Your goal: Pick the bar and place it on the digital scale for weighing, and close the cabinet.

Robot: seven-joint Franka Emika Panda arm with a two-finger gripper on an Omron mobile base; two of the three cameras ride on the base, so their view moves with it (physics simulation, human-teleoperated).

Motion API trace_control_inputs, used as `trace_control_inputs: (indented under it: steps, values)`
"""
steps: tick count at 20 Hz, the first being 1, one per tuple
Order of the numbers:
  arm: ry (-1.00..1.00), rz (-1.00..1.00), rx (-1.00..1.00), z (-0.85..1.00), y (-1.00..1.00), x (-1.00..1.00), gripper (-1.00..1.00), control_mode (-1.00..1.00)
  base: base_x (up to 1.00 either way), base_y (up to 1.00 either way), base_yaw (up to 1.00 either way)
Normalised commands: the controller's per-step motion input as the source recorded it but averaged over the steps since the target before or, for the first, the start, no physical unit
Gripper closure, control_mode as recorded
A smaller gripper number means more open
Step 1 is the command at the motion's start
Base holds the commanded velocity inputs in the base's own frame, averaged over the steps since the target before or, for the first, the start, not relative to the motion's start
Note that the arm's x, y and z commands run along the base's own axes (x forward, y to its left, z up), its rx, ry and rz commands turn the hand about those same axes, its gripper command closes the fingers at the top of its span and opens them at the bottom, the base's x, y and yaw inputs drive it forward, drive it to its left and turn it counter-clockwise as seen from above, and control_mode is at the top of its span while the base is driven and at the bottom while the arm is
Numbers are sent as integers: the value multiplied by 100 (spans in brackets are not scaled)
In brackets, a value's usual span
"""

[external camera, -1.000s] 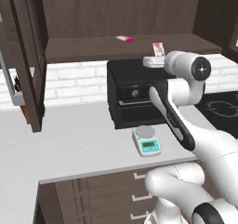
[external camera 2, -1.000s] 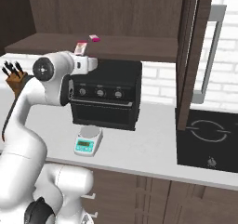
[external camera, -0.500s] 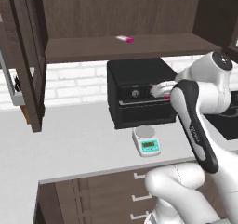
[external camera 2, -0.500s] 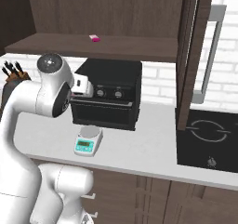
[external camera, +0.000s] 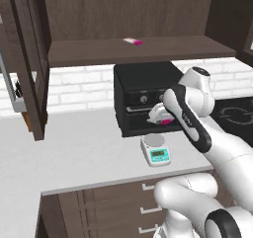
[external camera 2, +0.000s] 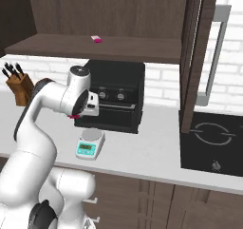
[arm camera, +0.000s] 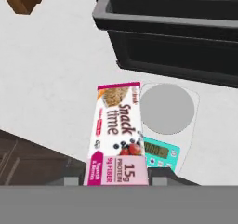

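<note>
My gripper [arm camera: 117,173] is shut on the bar [arm camera: 116,135], a magenta and pale wrapped snack bar that sticks out ahead of the fingers. In the hand view the bar overlaps the left edge of the digital scale [arm camera: 168,110], whose round silver plate is bare. From the base, the gripper [external camera: 160,115] hangs in front of the oven, a little above the scale [external camera: 156,150], with the bar's magenta end [external camera 2: 74,116] showing under the hand. The cabinet [external camera: 30,59] stands open, its other door [external camera 2: 197,47] swung out too.
A black toaster oven [external camera: 146,96] stands right behind the scale. A paler bar with a magenta tip [external camera: 132,41] lies on the open cabinet's shelf. A knife block [external camera 2: 19,88] sits at the left, a black cooktop [external camera 2: 213,138] at the right.
The arm has come down from the cabinet shelf with the bar in its grip, to just above the scale in front of the oven.
</note>
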Motion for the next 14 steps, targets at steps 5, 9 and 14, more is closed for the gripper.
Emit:
trace_control_inputs:
  steps: [5, 9, 14]
  values:
    - [19, 13, -2, -96, -1, 31, 100, -100, 0, 0, 0]
    - [-2, 21, 0, -44, -16, 0, 100, -100, 0, 0, 0]
    - [-10, 21, 0, -28, -15, 0, 100, -100, 0, 0, 0]
